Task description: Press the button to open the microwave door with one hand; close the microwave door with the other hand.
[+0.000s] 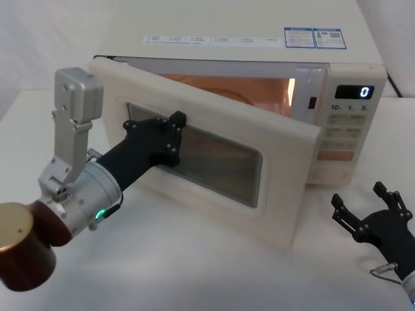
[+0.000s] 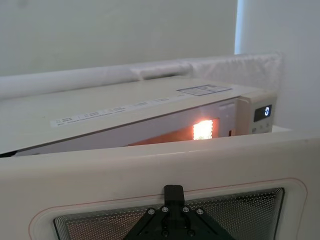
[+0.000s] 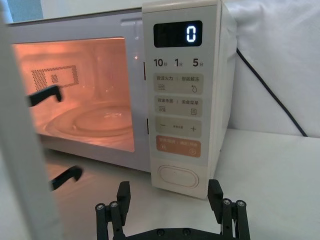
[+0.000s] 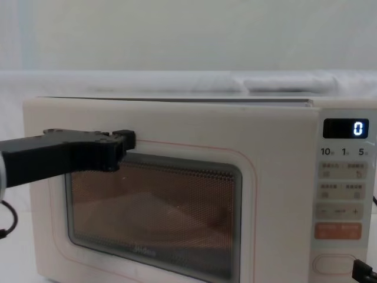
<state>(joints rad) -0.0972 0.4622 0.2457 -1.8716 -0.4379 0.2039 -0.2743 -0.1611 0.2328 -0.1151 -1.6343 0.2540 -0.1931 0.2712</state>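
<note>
The microwave door (image 1: pixel 214 107) stands partly open, swung out on its left hinge, and the lit orange cavity (image 1: pixel 259 87) shows behind it. My left gripper (image 1: pixel 176 133) is shut, its tip touching the door's front at the upper left of the glass window (image 4: pixel 159 212); the same tip (image 2: pixel 173 191) rests at the window's top edge, and from the chest it (image 4: pixel 123 141) comes in from the left. The button (image 3: pixel 179 176) sits at the bottom of the control panel, under the orange key. My right gripper (image 3: pixel 169 194) is open, low on the table just in front of the button, apart from it (image 1: pixel 358 194).
The display (image 3: pixel 190 34) reads 0. Two black latch hooks (image 3: pixel 45 95) stick out from the door's free edge (image 3: pixel 20 150). A black cable (image 3: pixel 270 90) runs down behind the microwave on the right. White cloth covers the table (image 1: pixel 214 259).
</note>
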